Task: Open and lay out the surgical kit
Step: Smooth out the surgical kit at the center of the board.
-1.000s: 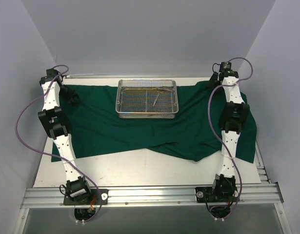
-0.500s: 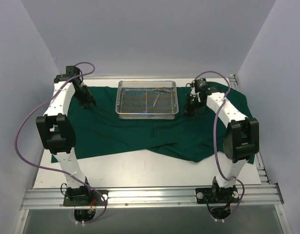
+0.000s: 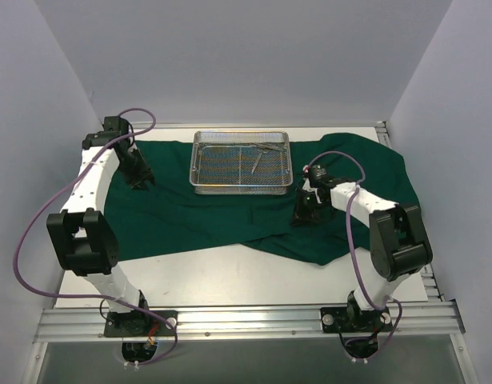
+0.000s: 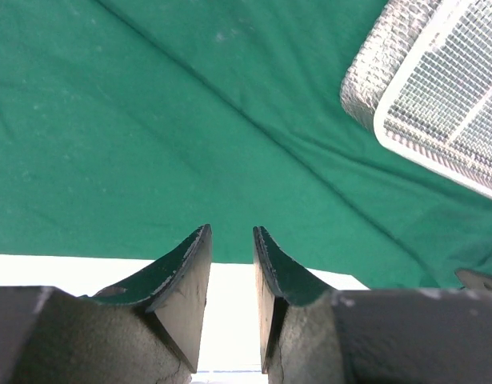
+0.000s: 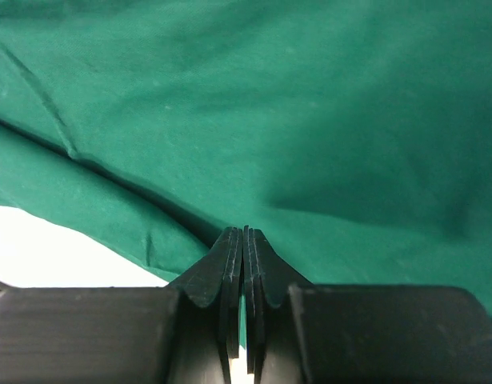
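From above, shows a dark green cloth drape spread on the white counter beneath a rectangular silver wire-mesh tray holding thin metal instruments, left pincer left of the tray, right pincer just right of its near corner. At the left wrist, stands parted and empty over cloth left of the tray. At the right wrist, sits pressed shut at a cloth fold.

A dark green cloth lies rumpled across the white table.
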You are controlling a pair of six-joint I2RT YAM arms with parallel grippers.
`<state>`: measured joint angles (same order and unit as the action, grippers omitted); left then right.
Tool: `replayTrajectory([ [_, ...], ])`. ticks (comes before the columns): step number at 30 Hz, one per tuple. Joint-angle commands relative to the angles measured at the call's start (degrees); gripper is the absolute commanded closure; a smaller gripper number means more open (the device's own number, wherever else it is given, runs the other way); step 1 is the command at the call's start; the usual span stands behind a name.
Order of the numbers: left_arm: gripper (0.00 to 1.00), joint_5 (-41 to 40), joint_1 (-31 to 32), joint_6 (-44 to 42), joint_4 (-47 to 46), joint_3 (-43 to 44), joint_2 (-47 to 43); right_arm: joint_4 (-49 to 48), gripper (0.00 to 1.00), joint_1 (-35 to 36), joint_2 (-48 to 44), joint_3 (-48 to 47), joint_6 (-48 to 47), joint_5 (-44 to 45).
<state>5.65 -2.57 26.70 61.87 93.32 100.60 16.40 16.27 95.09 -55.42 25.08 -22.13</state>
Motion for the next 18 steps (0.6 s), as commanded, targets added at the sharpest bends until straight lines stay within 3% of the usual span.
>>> replayTrajectory([
  [1, 0.64, -1.7, 1.0, -0.4, -0.6, -1.2, -5.2, -3.2, 1.00, 1.8, 1.4, 0.9, -0.7, 0.2],
  [9, 0.63, -3.4, 1.1, -1.0, -0.3, -4.3, -10.2, -2.9, 1.00, 9.3, -0.9, 4.7, 0.0, -1.1],
  [18, 0.63, -6.3, -0.1, 2.9, 2.4, -9.7, -10.9, 5.0, 1.00, 19.2, -13.5, 12.8, 3.1, -6.8],
])
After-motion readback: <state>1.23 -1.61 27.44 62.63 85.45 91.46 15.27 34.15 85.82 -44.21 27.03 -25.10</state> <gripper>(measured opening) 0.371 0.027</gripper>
